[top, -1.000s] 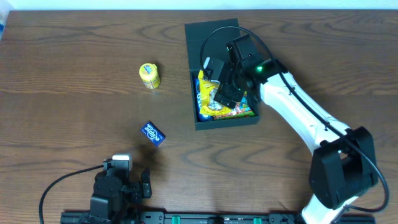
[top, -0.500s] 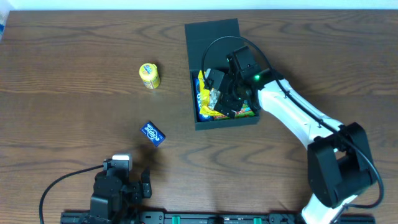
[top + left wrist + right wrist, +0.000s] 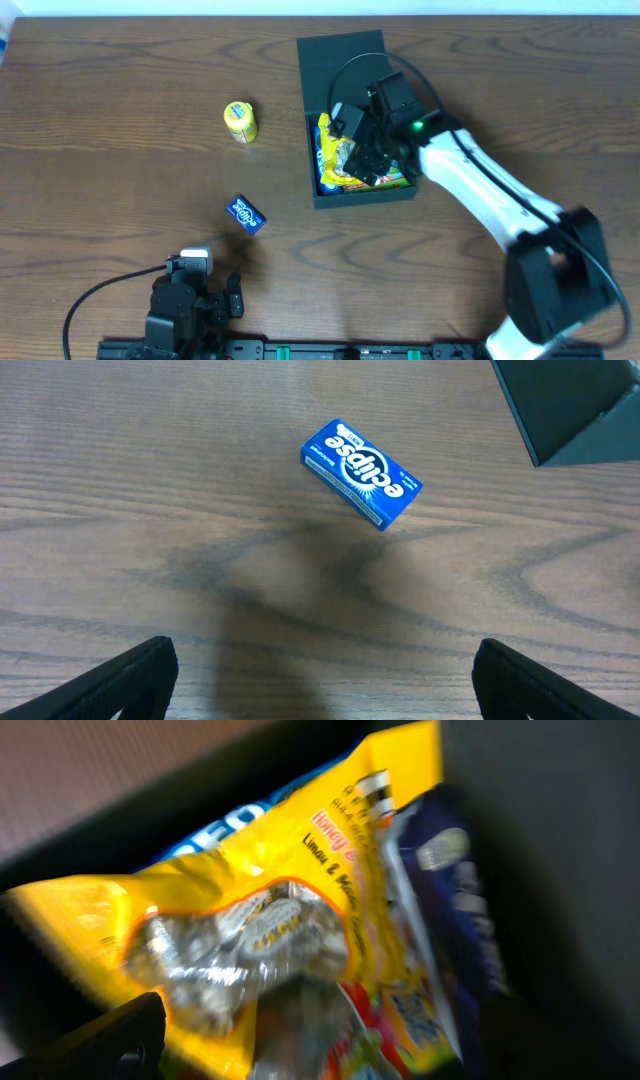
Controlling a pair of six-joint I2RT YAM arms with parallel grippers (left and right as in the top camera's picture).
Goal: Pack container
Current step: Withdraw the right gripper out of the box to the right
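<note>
While I watch from above, the container (image 3: 365, 195) sits on the table (image 3: 120, 180) right of centre, its flap lid folded back flat on the far side. Its open well is full of snack packets. A yellow packet (image 3: 328, 150) lies along the left wall, and blue and red printed wrappers show along the near edge.

The right gripper (image 3: 362, 145) hangs inside the opening, just above that pile. Through the right wrist camera I see the yellow packet (image 3: 330, 850) spread across the well with silver-wrapped candies showing through its clear window. A dark blue packet (image 3: 455, 910) is tucked against the dark box wall (image 3: 560, 840). The view is blurred, so I can't read most of the print. The jaws stand wide apart with nothing clamped between them.

The left gripper (image 3: 320, 685) rests low at the near edge of the table, well apart from the container, its jaws spread wide and empty. Ahead of it lies a blue gum box (image 3: 361, 472), flat on the wood and turned at an angle. One corner of the container (image 3: 590, 410) shows at the upper right of that view. Further left on the table a small yellow tub (image 3: 240, 121) stands alone.
</note>
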